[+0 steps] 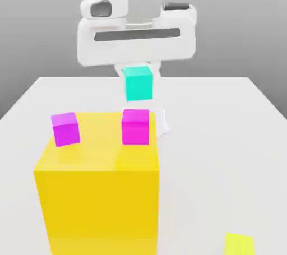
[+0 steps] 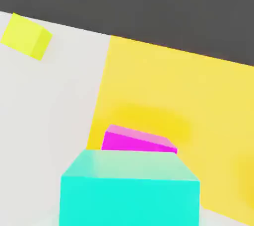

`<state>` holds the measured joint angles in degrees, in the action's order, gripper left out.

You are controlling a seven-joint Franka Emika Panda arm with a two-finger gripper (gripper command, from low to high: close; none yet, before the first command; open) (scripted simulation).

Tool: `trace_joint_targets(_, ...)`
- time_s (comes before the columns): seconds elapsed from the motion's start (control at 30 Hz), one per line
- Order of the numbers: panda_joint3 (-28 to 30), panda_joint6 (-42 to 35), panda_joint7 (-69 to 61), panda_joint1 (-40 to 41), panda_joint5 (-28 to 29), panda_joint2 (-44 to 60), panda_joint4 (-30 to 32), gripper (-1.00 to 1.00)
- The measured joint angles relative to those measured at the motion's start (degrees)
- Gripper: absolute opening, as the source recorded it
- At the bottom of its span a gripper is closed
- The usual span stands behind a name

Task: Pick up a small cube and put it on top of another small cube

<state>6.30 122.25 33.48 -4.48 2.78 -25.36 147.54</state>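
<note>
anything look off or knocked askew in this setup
Nothing looks spilled or damaged. The one mild oddity is the purple cube on the yellow block: it sits turned at an angle, while the pink cube lines up squarely.

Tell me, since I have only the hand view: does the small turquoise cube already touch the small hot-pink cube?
Observer: No, in the exterior view the small turquoise cube hangs above the small hot-pink cube, with a gap between them.
Operator: Does anything else share the top of the big yellow block?
Observer: Yes, a small purple-violet cube sits on the big yellow block, towards the exterior view's left and clear of the hot-pink one.
Operator: And the hot-pink cube's lower part, which the turquoise one hides from me?
Observer: Its front face is in full sight, down to its bottom edge on the yellow top.
</note>
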Motion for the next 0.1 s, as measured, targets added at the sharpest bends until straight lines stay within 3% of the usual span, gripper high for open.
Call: trace_joint_targets(0.1,0.0,0.0,0.0,0.0,0.0,0.0,0.0,1.0)
